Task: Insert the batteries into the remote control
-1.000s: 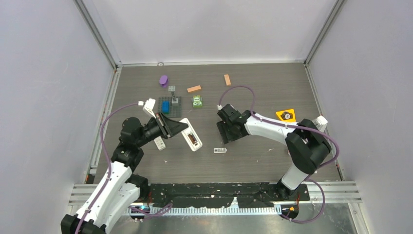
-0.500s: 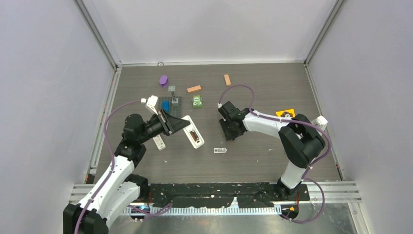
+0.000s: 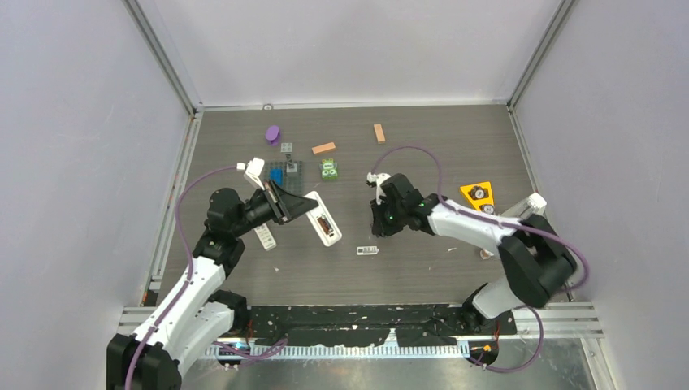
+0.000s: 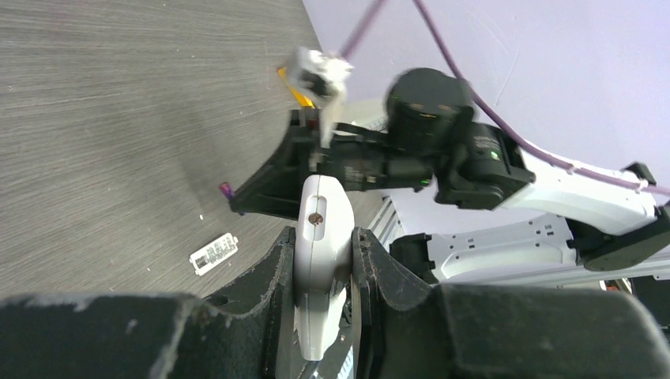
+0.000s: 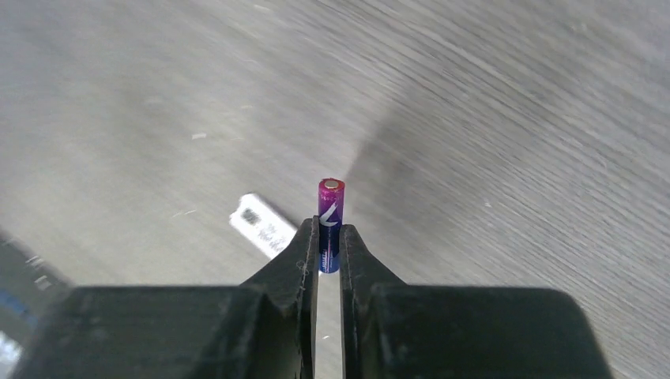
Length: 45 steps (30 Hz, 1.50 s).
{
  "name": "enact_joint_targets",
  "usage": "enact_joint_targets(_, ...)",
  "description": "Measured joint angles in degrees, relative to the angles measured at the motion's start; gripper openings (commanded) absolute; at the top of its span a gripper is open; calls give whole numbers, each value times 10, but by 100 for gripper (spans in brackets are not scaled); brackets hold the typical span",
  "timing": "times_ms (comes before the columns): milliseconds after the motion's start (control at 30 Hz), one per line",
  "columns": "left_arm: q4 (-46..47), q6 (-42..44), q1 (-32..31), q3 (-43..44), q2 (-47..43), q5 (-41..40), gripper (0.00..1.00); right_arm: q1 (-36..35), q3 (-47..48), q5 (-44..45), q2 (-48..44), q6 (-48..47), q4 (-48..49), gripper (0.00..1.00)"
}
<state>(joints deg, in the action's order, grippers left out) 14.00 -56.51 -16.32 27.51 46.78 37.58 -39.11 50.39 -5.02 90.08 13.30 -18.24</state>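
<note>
Judging by how things lie, the loading is mid-way: one cell is in hand but not yet seated. The right gripper [image 5: 325,237] is clamped on a slim purple cylindrical battery [image 5: 329,207], whose tip juts past the fingertips, apparently clear of the grey wood-grain table [image 3: 422,276] near its middle. The left gripper [image 4: 322,288] is closed on a white oblong plastic remote control [image 4: 320,225], left of centre. Its dark open compartment faces up in the overhead view; whether a cell sits inside I cannot tell. A small white labelled flat piece [image 3: 367,250], possibly the cover, lies between the arms. Left to do: carrying this battery across, seating it, then the others, which I cannot make out.
</note>
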Motion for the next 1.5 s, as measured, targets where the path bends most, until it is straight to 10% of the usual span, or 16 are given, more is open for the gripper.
enact_joint_targets(367, 4, 9, 7, 0, -5, 0, 0, -7, -122, -171, -349, -49, 259, 13)
enact_joint_targets(833, 169, -53, 7, -15, 0, 16, 0, -36, -61, -306, -440, -63, 312, 19)
enact_joint_targets(1500, 437, -240, -23, -113, 67, -63, 0, -138, 298, -127, -226, -30, -112, 16)
